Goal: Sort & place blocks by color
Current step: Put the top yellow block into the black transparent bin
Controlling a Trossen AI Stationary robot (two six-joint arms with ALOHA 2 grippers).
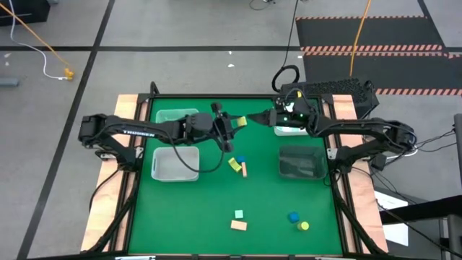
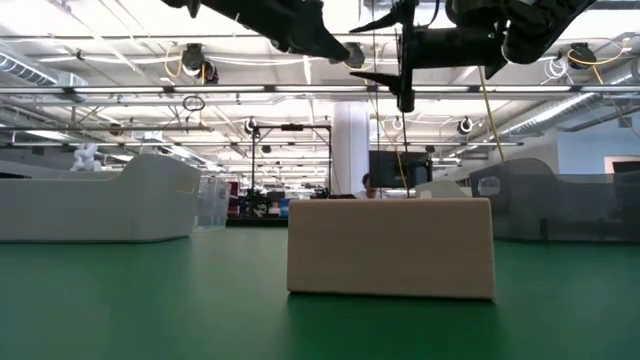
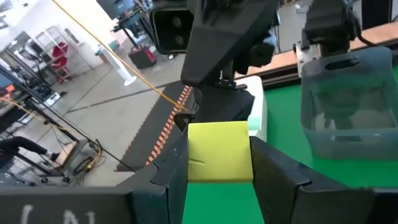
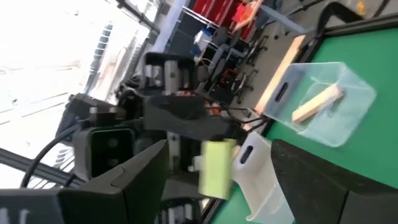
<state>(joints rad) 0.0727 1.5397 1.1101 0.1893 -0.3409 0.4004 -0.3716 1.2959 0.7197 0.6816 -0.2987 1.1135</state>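
My left gripper is shut on a yellow block high over the far middle of the green table. My right gripper faces it from the right and is open. In the right wrist view the yellow block shows between that gripper's fingers, apart from them. Loose blocks lie flat on the table: blue, yellow and tan in the middle. Near the front edge lie mint green, tan, blue and yellow. My left gripper pinches the yellow block by two opposite side faces between its two fingers. The fingers come nearly level from the table's left side. The block is lifted clear, well above the table, and its far face stands free toward the right gripper.
Two clear bins stand at the left, one far and one nearer. A white bin and a grey bin stand at the right. One clear bin holds a tan block. A tan block fills the low view's middle.
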